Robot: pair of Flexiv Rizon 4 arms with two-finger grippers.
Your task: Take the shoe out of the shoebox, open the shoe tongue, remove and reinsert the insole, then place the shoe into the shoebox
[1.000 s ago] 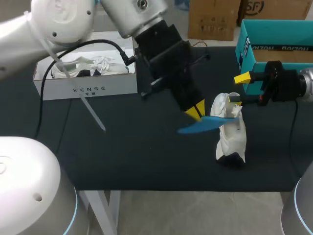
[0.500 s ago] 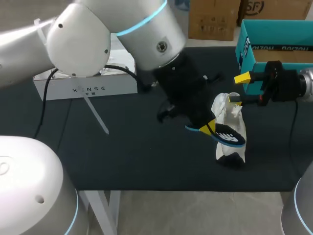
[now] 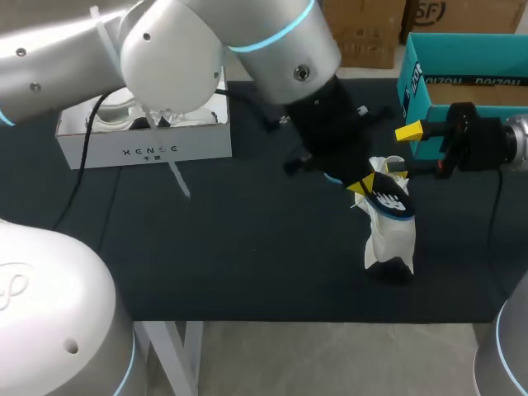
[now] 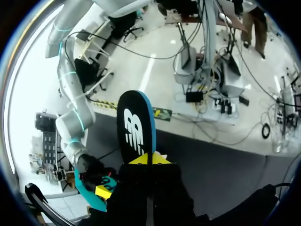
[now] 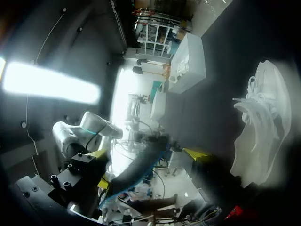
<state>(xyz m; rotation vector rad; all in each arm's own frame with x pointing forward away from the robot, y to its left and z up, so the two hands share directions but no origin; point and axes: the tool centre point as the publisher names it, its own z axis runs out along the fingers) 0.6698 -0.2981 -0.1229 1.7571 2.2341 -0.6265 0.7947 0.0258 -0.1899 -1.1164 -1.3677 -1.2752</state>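
Shoe (image 3: 388,239), white, lies flat on its sole on the dark surface (image 3: 247,247), at about 4 o'clock from the surface's middle in the head view, opening up. Insole (image 3: 390,200), black face with a blue edge, sits at the shoe's opening, at 12 o'clock of the shoe, tilted. Left arm (image 3: 272,49) comes in from 10 o'clock and reaches past the middle. Left jaws are pinching the insole near its middle. In the left wrist view the insole (image 4: 136,127) sticks straight out ahead from between the yellow tips.

Right arm (image 3: 483,144) comes in from 3 o'clock. Right jaws are spread wide, with one yellow fingertip (image 3: 408,130) well above the shoe and the other right at the shoe's upper edge; cannot tell if it touches. In the right wrist view the shoe (image 5: 263,122) lies beside the jaws, outside the gap, and a blurred dark shape crosses between the tips.

White shoebox (image 3: 148,150) is at 10 o'clock on the surface, open, partly hidden by the left arm. Teal shoebox (image 3: 417,91) is at 2 o'clock, just behind the right jaws.
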